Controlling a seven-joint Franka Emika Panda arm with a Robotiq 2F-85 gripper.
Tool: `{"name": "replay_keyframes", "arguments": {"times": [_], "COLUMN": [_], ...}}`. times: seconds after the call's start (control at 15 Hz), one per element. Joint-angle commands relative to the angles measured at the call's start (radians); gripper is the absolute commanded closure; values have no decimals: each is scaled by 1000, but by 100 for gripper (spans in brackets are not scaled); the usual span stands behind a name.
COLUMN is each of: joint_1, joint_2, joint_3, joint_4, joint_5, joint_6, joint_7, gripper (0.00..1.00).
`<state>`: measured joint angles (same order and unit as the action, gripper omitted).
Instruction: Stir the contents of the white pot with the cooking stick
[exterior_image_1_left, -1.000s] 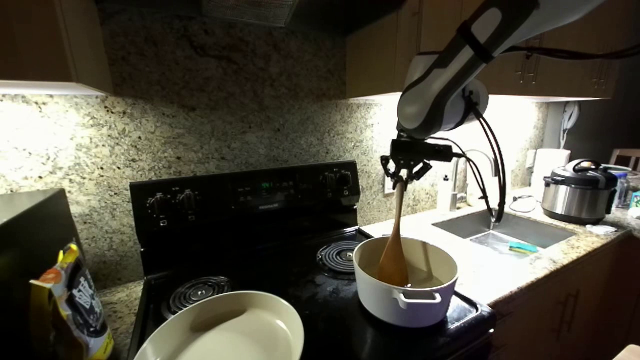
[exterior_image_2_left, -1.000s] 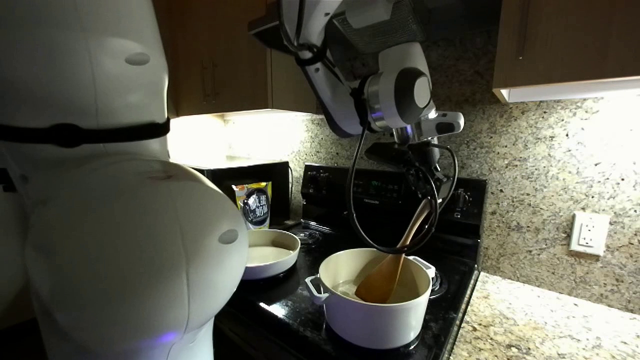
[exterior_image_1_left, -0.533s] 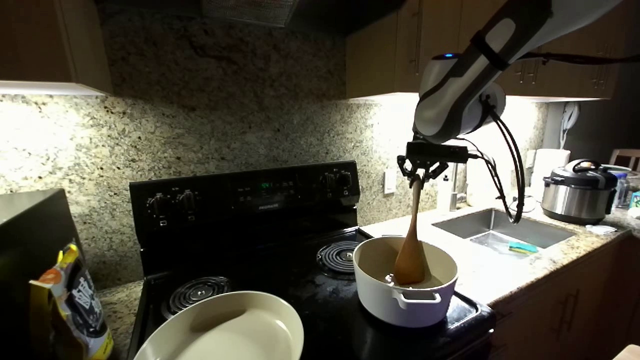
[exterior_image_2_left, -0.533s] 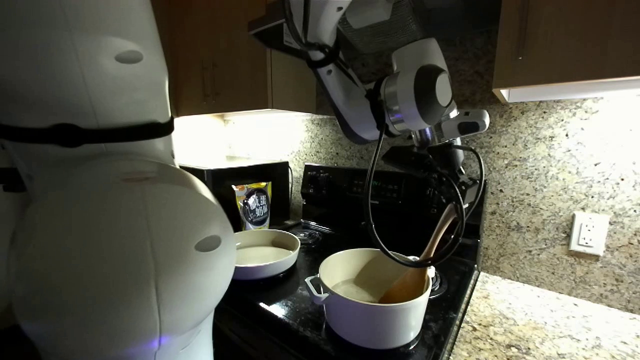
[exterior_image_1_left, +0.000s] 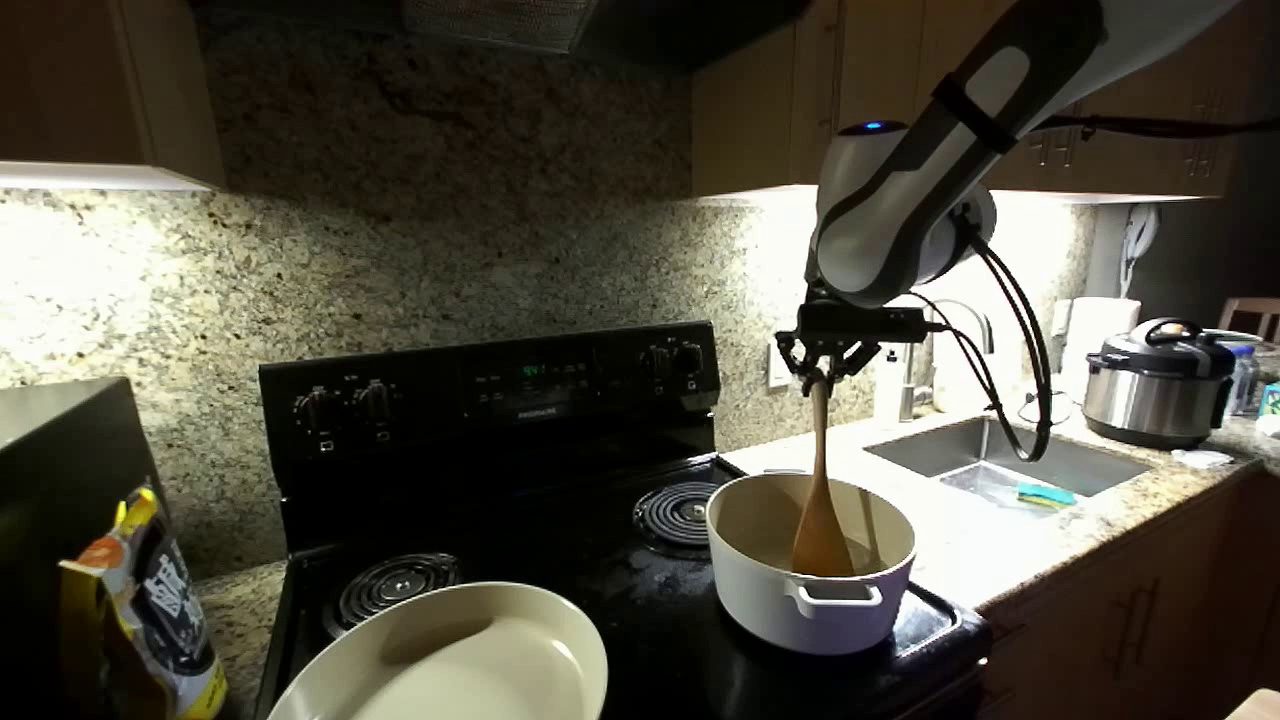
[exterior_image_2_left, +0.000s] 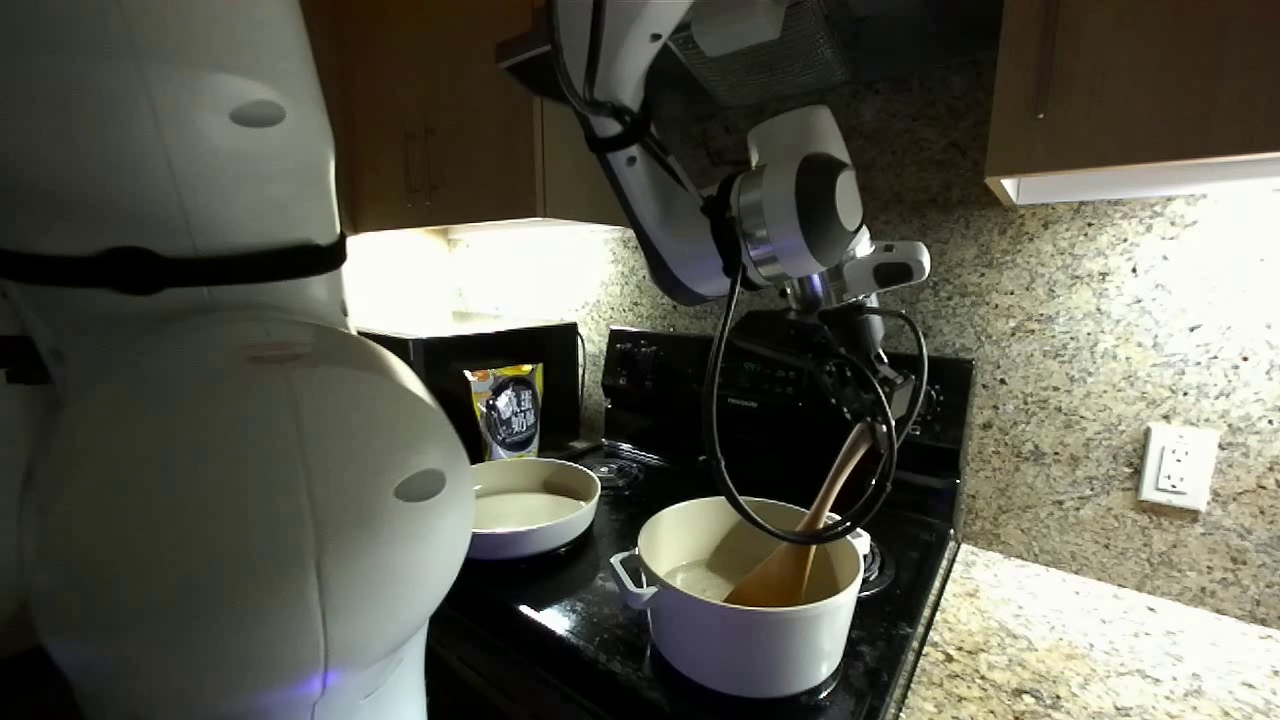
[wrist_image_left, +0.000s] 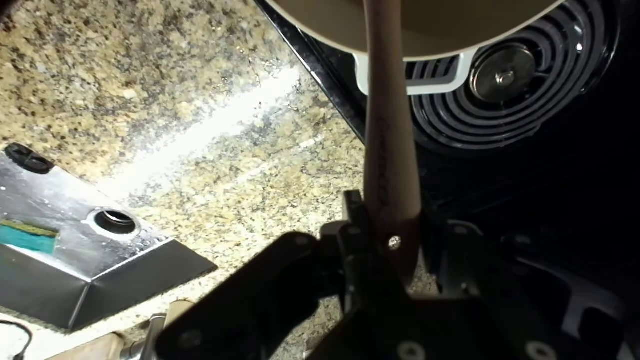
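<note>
A shallow pan (exterior_image_1_left: 480, 660) sits left of the white pot (exterior_image_1_left: 765, 600) in an exterior view; inside the pot, the wooden cooking stick (exterior_image_1_left: 822, 540) stands blade-down, its handle pinched above the rim by a nearly closed claw (exterior_image_1_left: 820, 382), with a sink (exterior_image_1_left: 930, 455) to the pot's right. The stick has just swung back toward the pot's middle, suggesting stirring is under way.

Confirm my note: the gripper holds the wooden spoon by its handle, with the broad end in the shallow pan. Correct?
Wrong place: the broad end is in the deep white pot, as both exterior views show. The gripper does hold the wooden spoon by its handle.
</note>
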<state>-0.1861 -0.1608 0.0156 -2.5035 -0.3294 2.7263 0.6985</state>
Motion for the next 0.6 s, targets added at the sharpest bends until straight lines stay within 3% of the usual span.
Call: {"name": "replay_keyframes", "arguments": {"times": [0.0, 0.53], "joint_1": [16, -3], "joint_2": [-26, 61], "joint_3": [16, 22], "joint_4": [-24, 73], "joint_5": [-1, -38], "joint_6": [17, -4], "joint_7": [5, 98], "gripper": [93, 93]}}
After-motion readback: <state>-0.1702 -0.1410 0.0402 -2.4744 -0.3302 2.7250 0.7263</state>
